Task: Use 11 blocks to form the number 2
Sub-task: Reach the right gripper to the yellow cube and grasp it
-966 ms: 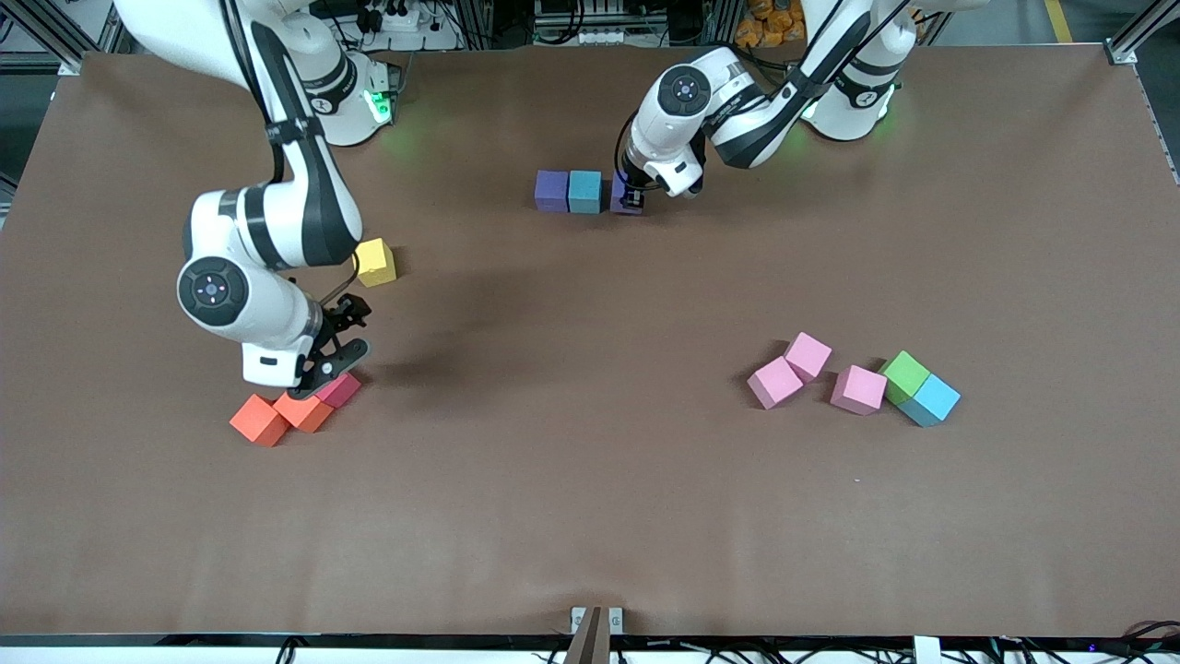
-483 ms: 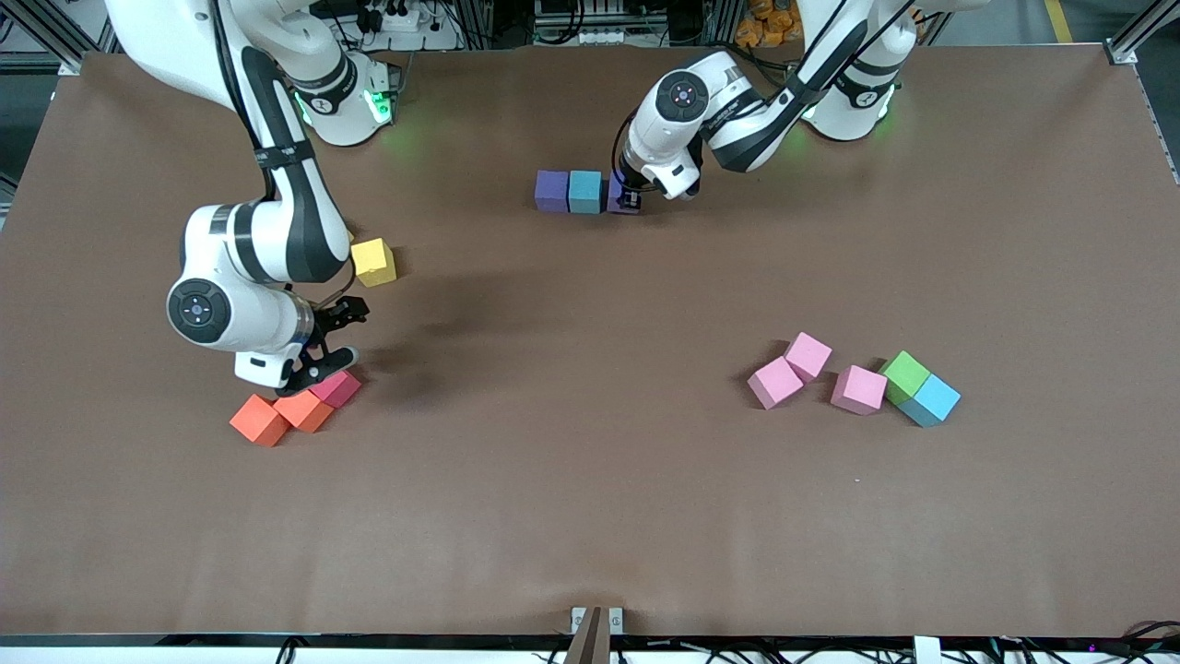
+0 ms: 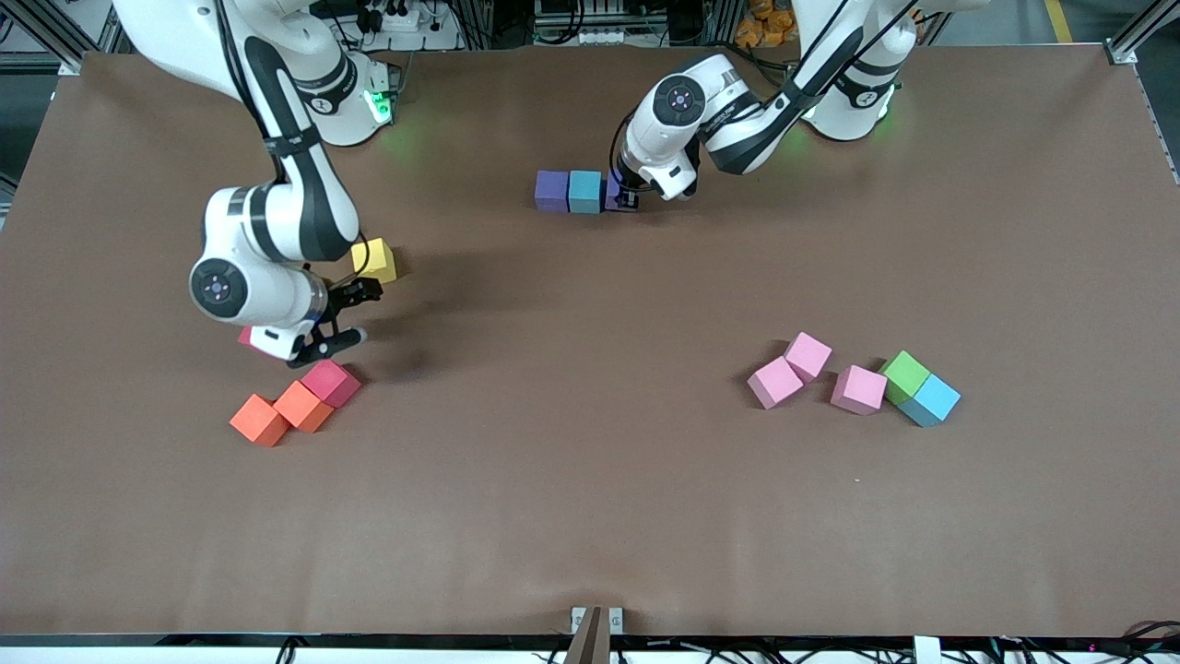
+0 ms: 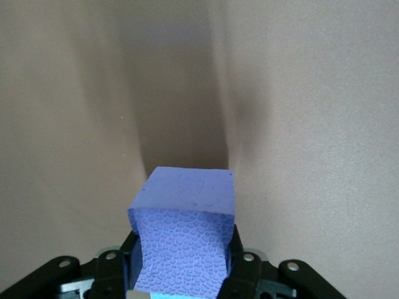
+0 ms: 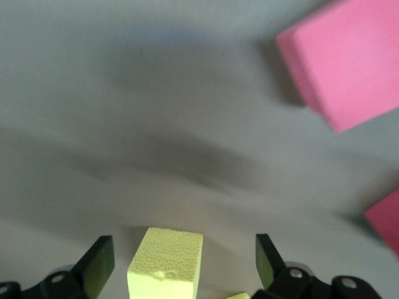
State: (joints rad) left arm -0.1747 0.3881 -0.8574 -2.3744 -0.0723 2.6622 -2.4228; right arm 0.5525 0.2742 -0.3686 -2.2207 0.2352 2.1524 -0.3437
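Blocks [image 3: 808, 356] — 3 pink, 2 purple (2 yellow) — brown table [image 3: 590, 516].

I see the brown desk [image 3: 590, 516] carrying scattered blocks [image 3: 857, 389] — three lined up [image 3: 584, 192] near the robots' edge.

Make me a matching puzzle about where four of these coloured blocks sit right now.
Blocks:
1. yellow block
2. green block
3. teal block
4. end purple block

Places:
A. gripped by the left gripper
B. touching the sky-blue block
C. touching no other block, close to the open right gripper
D. lined up between two other blocks

Pairs: 1-C, 2-B, 3-D, 4-A
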